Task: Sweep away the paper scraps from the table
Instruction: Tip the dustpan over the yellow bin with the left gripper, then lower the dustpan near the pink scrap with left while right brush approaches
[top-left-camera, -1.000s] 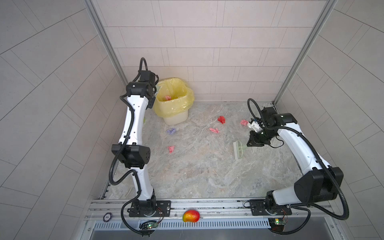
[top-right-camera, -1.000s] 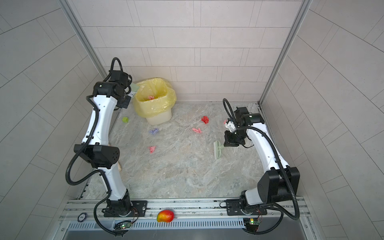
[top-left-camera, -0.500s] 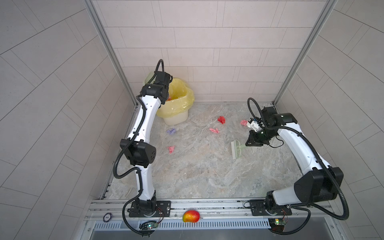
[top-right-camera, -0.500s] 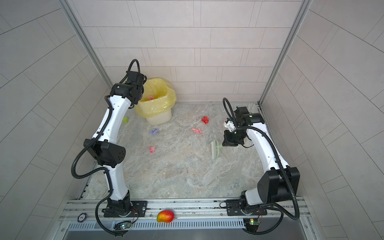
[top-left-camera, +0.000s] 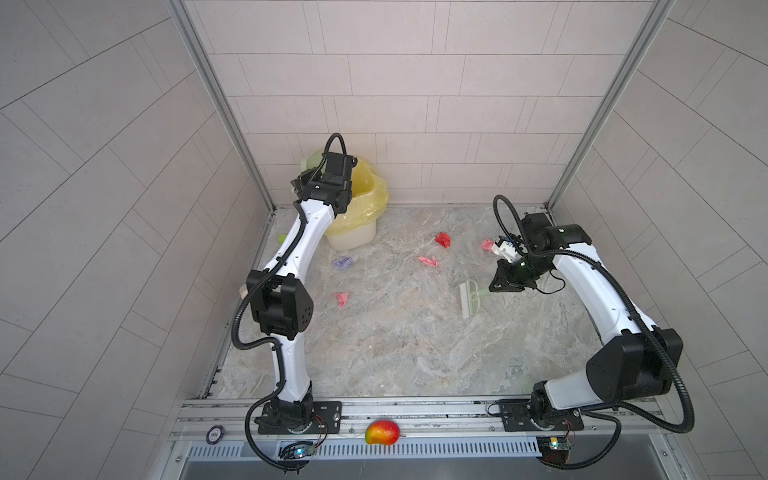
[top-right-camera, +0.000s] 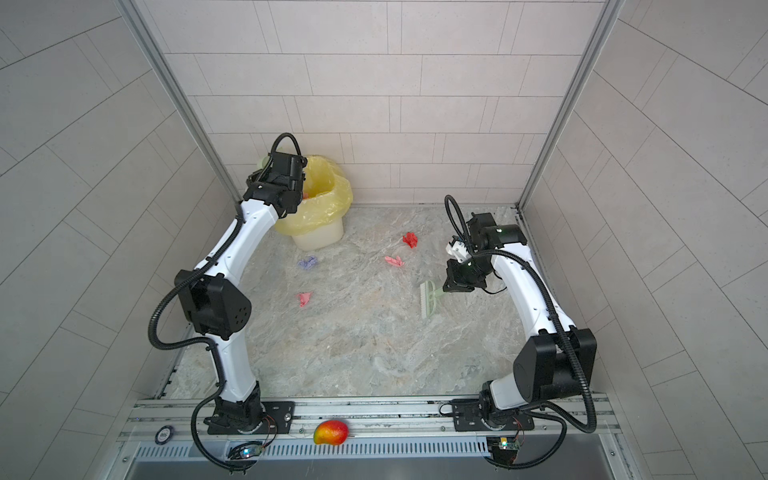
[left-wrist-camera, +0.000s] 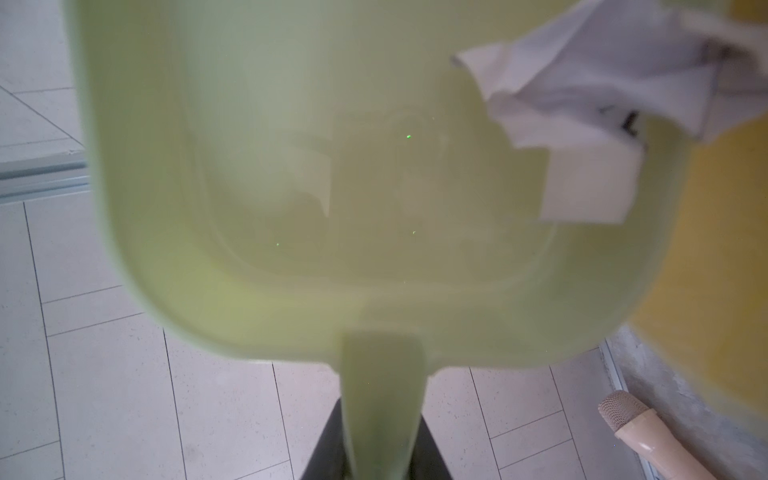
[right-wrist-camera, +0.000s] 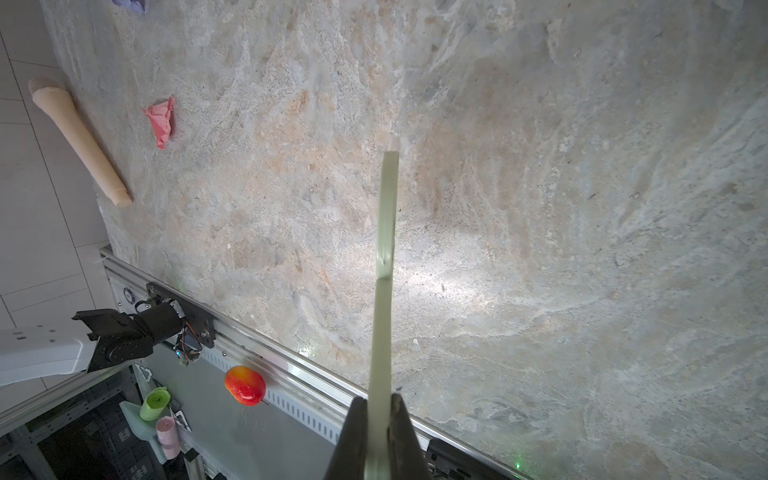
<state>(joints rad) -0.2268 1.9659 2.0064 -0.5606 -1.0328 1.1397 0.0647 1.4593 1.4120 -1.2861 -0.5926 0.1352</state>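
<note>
**Dustpan (left-wrist-camera: 332, 208) at the bin (top-left-camera: 353, 239)**

Only the left wrist view shows us the left gripper (left-wrist-camera: 382, 449) pinching the smooth green dustpan's handle. The right gripper (right-wrist-camera: 378, 436) clamps the flat brush (right-wrist-camera: 384, 216). Crumpled paper scraps (top-left-camera: 428, 261) dot the veined table (top-left-camera: 395, 353) out from the bin.

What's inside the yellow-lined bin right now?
In a top view one pinkish scrap shows inside the bin, against the yellow liner. The left arm, holding the green dustpan, hides most of the opening; anything else in there cannot be seen.
</note>
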